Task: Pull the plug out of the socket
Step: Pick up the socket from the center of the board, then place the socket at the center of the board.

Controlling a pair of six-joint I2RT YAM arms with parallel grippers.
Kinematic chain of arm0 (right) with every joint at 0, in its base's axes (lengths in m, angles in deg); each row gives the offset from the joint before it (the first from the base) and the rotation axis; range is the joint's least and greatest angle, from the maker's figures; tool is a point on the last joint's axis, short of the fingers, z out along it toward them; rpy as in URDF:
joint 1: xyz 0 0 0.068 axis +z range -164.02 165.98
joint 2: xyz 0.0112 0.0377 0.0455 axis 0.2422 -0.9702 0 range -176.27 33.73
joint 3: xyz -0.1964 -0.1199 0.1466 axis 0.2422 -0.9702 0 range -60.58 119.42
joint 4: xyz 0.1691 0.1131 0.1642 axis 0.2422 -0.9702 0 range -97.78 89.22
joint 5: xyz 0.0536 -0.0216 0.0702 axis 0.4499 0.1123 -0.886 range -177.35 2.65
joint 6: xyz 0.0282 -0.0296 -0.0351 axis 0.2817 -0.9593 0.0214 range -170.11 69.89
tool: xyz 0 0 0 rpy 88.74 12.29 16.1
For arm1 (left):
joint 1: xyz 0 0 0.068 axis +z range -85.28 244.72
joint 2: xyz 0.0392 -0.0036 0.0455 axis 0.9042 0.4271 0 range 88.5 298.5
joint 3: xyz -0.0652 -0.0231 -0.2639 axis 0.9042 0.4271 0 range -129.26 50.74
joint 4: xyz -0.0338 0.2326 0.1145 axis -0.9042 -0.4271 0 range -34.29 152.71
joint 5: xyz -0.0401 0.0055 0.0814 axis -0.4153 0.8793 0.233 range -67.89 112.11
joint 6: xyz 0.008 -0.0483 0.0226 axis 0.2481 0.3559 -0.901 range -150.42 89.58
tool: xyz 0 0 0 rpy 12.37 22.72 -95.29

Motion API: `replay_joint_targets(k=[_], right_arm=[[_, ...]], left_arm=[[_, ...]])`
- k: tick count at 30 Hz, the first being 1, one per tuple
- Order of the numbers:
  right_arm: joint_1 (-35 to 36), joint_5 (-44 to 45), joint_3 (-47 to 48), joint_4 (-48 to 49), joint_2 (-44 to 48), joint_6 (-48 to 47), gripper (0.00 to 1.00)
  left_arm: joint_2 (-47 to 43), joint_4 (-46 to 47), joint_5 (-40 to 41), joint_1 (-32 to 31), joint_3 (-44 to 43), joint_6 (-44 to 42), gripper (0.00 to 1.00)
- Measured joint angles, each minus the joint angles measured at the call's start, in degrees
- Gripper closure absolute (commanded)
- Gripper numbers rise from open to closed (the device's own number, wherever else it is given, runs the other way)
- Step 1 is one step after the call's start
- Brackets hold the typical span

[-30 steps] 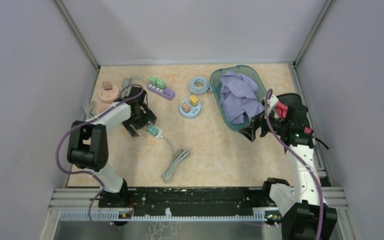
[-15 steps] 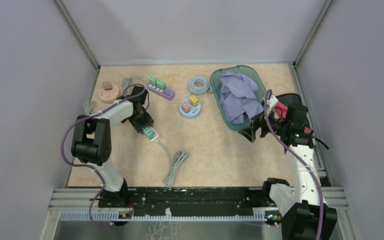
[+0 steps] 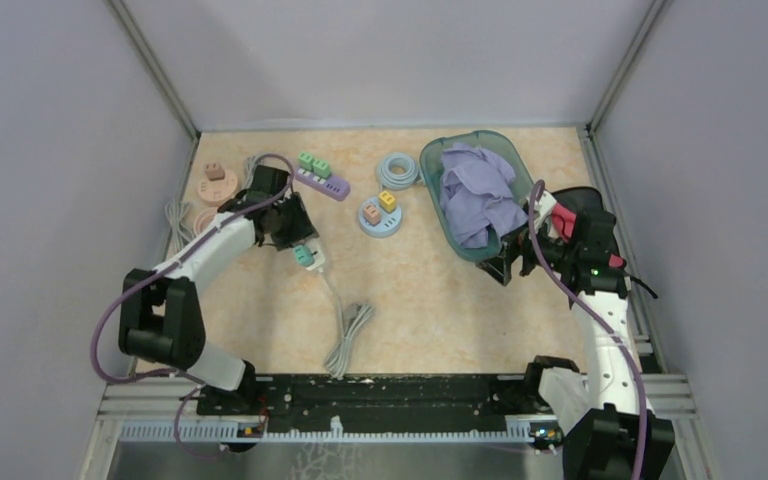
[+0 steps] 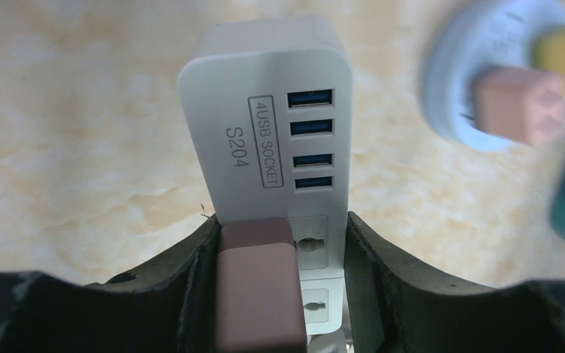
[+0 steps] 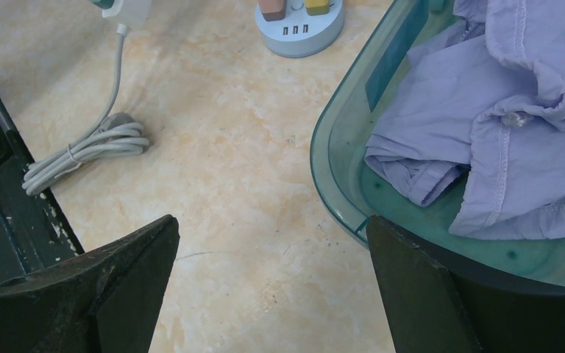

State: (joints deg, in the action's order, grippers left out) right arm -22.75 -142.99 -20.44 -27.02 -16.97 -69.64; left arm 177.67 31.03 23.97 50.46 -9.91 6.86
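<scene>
The brownish plug point(image 4: 256, 294) sits in the white power strip point(image 4: 265, 95). Its lower end is cut off by the wrist view's edge, and the outlet beneath it is partly hidden. The left gripper point(image 4: 279, 224) is half closed on the power strip, a finger against each long side; whether one also presses the plug is unclear. From above, the gripper covers most of this at the table's point(image 3: 430, 300) left-centre. The cable point(image 3: 345, 330) trails toward the bases. The right gripper point(image 5: 271, 224) hangs wide open and empty beside the basket point(image 5: 338, 147).
</scene>
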Motion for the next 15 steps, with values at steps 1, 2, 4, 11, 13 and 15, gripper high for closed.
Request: replay_joint_targets(k=[1,2,4,11,13,15], right_arm=[[0.0,-0.1,0.0,0.0,0.0,0.0,0.01],[0.0,-0.1,0.0,0.0,0.0,0.0,0.01],[0.0,-0.2,0.0,0.0,0.0,0.0,0.01],[0.0,-0.2,0.0,-0.2,0.0,0.0,0.01],[0.0,-0.3,0.0,-0.2,0.0,0.0,0.01],[0.0,-0.5,0.0,-0.2,0.0,0.0,0.01]], left_arm=[[-1.6,1.4,-1.6,-0.7,0.0,-2.2,1.00],[-2.9,2.6,-3.2,-1.3,-0.2,-4.3,1.00],[-4.2,4.3,-6.8,-2.4,-1.0,-9.4,1.00],[-2.9,3.7,-14.9,-9.3,-10.2,-34.1,1.00],[-2.8,2.8,-15.8,-13.0,-12.9,-42.5,1.00],[-2.6,1.3,-17.5,-17.5,-14.9,-51.8,0.99]])
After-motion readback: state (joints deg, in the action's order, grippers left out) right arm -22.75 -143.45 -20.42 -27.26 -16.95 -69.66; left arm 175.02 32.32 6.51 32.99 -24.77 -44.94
